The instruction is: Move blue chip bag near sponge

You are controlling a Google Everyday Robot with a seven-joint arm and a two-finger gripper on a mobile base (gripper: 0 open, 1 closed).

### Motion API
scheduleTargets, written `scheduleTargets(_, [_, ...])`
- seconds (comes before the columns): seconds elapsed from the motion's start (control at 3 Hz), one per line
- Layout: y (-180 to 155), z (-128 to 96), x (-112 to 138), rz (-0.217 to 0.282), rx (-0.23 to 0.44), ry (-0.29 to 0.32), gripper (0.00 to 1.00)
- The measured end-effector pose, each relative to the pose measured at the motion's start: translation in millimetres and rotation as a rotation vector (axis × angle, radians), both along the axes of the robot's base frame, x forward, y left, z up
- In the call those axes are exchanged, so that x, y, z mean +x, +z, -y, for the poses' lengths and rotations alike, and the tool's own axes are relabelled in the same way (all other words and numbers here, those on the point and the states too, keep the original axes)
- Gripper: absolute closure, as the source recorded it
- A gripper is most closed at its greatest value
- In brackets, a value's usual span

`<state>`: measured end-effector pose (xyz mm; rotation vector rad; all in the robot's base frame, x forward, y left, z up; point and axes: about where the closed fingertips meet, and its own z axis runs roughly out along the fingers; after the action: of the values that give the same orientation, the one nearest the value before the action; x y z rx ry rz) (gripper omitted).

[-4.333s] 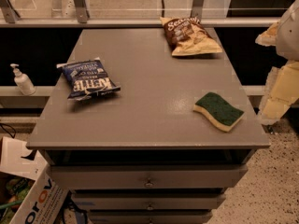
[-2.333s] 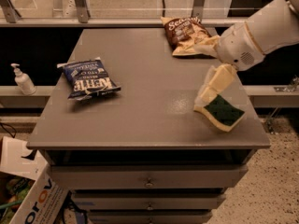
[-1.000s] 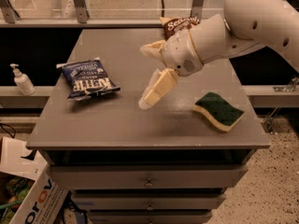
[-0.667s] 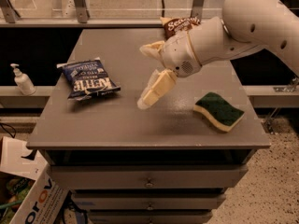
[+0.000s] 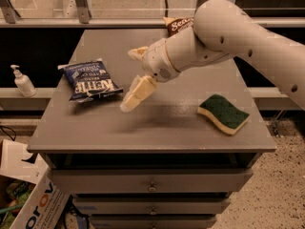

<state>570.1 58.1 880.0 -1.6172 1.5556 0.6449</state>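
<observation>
The blue chip bag (image 5: pixel 90 80) lies flat on the left part of the grey cabinet top (image 5: pixel 157 128). The sponge (image 5: pixel 223 113), green side up, lies at the right front of the top. My gripper (image 5: pixel 128 80) hangs above the middle of the top, just right of the blue bag and not touching it. Its two cream fingers (image 5: pixel 137 92) are spread apart and hold nothing. The white arm reaches in from the upper right.
A brown chip bag (image 5: pixel 175 25) lies at the back of the top, mostly hidden behind my arm. A soap dispenser (image 5: pixel 21 81) stands on a lower ledge at the left. A cardboard box (image 5: pixel 33 206) sits on the floor at the lower left. Drawers are below the top.
The arm has swung in from the right, passed over the sponge and moved left across the top to beside the blue bag. The bags and sponge have not moved.
</observation>
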Motion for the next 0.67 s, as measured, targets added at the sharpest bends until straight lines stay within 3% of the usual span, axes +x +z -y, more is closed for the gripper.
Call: scheduleTargets(0.67, [-16.9, -36.2, 36.9, 0.021, 0.001, -0.023, 0.00])
